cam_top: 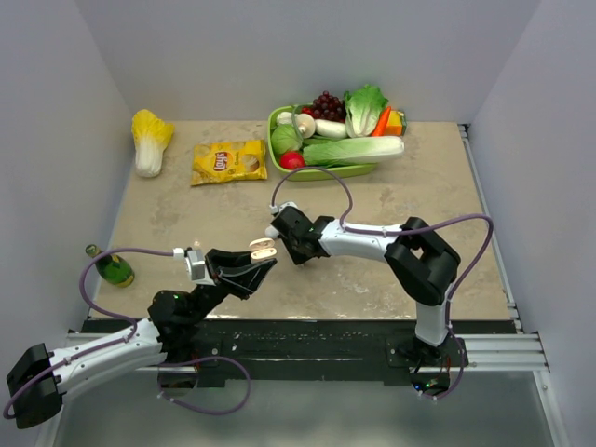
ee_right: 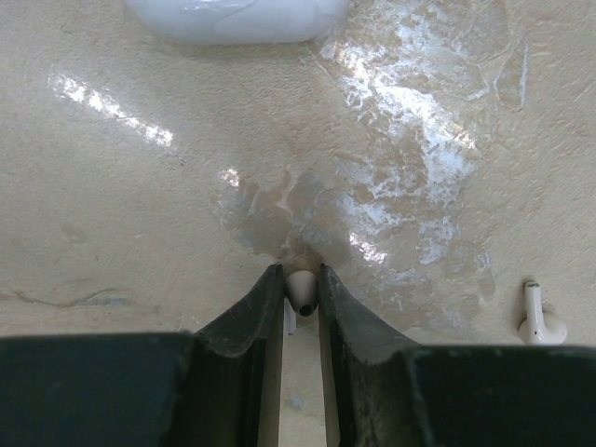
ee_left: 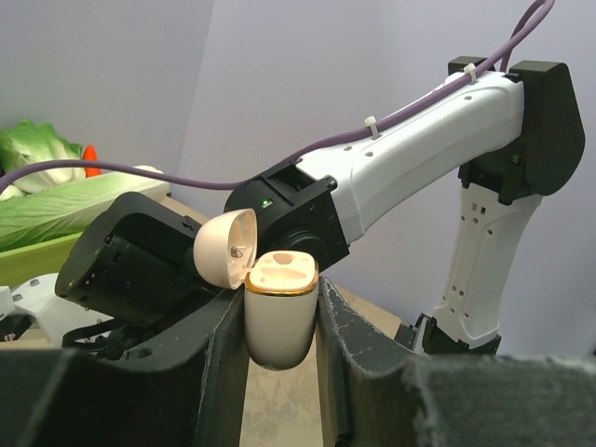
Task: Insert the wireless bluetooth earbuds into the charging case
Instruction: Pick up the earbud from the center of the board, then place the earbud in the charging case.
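My left gripper [cam_top: 264, 257] is shut on the white charging case [ee_left: 279, 317] and holds it upright above the table, its lid [ee_left: 226, 248] hinged open to the left. The tan inside [ee_left: 282, 272] shows empty sockets. The case also shows in the top view [cam_top: 264, 249]. My right gripper [ee_right: 301, 279] is shut on one cream earbud [ee_right: 301, 291], pinched at the fingertips just over the table. The second earbud [ee_right: 538, 318] lies on the table to the right of that gripper. In the top view the right gripper [cam_top: 279, 228] sits just beyond the case.
A green tray [cam_top: 276, 140] of vegetables and grapes stands at the back. A yellow chips bag [cam_top: 228, 161] and a cabbage [cam_top: 149, 140] lie back left. A green bottle [cam_top: 113, 268] lies at the left edge. A pale object [ee_right: 237, 17] shows at the top of the right wrist view.
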You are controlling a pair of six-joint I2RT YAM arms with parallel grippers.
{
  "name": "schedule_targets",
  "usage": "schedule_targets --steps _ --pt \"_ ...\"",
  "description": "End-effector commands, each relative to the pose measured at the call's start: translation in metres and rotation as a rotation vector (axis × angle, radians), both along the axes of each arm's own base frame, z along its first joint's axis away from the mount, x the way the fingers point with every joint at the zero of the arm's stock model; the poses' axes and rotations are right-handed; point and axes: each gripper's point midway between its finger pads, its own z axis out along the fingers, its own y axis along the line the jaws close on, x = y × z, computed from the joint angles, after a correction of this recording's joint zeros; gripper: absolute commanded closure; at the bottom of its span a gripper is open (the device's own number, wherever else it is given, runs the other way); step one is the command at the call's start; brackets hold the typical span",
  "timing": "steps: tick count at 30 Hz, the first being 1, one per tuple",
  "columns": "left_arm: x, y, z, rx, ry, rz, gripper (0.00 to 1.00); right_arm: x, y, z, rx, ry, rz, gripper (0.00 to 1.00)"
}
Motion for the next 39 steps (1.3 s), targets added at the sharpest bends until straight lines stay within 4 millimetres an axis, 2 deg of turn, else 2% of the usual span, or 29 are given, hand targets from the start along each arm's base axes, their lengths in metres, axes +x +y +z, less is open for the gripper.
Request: schedule_targets --steps 1,5,9,10,12,13,15,16,19,20,22,23,24,25,27,28,29,30,32,33,34,36,37,39 --pt "-0.007 0.003 -0.077 0.102 0.075 -0.022 1.00 -0.002 -0.013 0.000 -0.009 -0.004 -0.031 1.00" --pt "-0.006 0.004 -0.076 0.094 0.070 -0.017 1.00 0.005 -0.009 0.016 0.058 -0.059 -0.057 1.00" --pt "-0.007 0.005 -0.073 0.087 0.057 -0.012 1.00 0.014 -0.004 0.041 0.154 -0.140 -0.100 1.00" --pt "-0.006 0.006 -0.071 0.085 0.052 -0.007 1.00 0.017 -0.002 0.055 0.192 -0.172 -0.106 1.00" --pt "-0.005 0.006 -0.067 0.078 0.042 -0.003 1.00 0.020 -0.003 0.070 0.221 -0.212 -0.122 1.00" --pt "-0.005 0.007 -0.063 0.070 0.031 0.001 1.00 0.024 -0.007 0.086 0.243 -0.255 -0.139 1.00" --pt "-0.005 0.008 -0.057 0.056 0.019 0.010 1.00 0.025 -0.012 0.105 0.276 -0.301 -0.158 1.00" --pt "-0.005 0.010 -0.051 0.037 -0.001 0.019 1.00 0.028 -0.016 0.131 0.324 -0.359 -0.180 1.00" --pt "0.000 0.014 -0.039 0.018 -0.033 0.055 1.00 0.026 -0.027 0.170 0.405 -0.433 -0.212 1.00" --pt "0.001 0.014 -0.031 0.012 -0.046 0.065 1.00 0.022 -0.034 0.198 0.467 -0.481 -0.217 1.00" --pt "0.004 0.013 -0.023 0.014 -0.077 0.088 1.00 0.016 -0.043 0.222 0.534 -0.537 -0.206 1.00" --pt "0.005 0.013 -0.014 0.000 -0.096 0.094 1.00 0.007 -0.049 0.248 0.601 -0.577 -0.173 1.00" --pt "0.006 0.011 -0.014 0.012 -0.102 0.099 1.00 0.002 -0.053 0.250 0.614 -0.588 -0.154 1.00" --pt "0.005 0.012 -0.001 -0.012 -0.137 0.105 1.00 -0.002 -0.053 0.263 0.655 -0.612 -0.128 1.00" --pt "0.007 0.010 0.003 -0.014 -0.153 0.112 1.00 -0.015 -0.059 0.284 0.709 -0.650 -0.074 1.00" --pt "0.005 0.013 0.014 -0.045 -0.187 0.121 1.00 -0.019 -0.061 0.292 0.729 -0.667 -0.059 1.00" --pt "0.007 0.011 0.014 -0.037 -0.194 0.125 1.00 -0.026 -0.064 0.303 0.758 -0.686 -0.029 1.00" --pt "0.006 0.011 0.016 -0.037 -0.217 0.132 1.00 -0.031 -0.065 0.306 0.773 -0.692 -0.006 1.00" --pt "0.002 0.014 0.037 -0.093 -0.274 0.136 1.00 -0.040 -0.064 0.313 0.799 -0.704 0.051 1.00" --pt "0.004 0.010 0.035 -0.078 -0.286 0.141 1.00 -0.048 -0.063 0.324 0.850 -0.723 0.091 1.00" --pt "0.001 0.014 0.044 -0.110 -0.315 0.147 1.00 -0.052 -0.062 0.330 0.881 -0.733 0.108 1.00" --pt "0.003 0.009 0.047 -0.104 -0.339 0.151 1.00 -0.059 -0.061 0.334 0.914 -0.737 0.139 1.00" --pt "0.001 0.010 0.056 -0.131 -0.365 0.154 1.00 -0.065 -0.060 0.342 0.948 -0.740 0.168 1.00" --pt "0.001 0.004 0.057 -0.120 -0.390 0.146 1.00 -0.072 -0.058 0.345 0.985 -0.745 0.198 1.00"
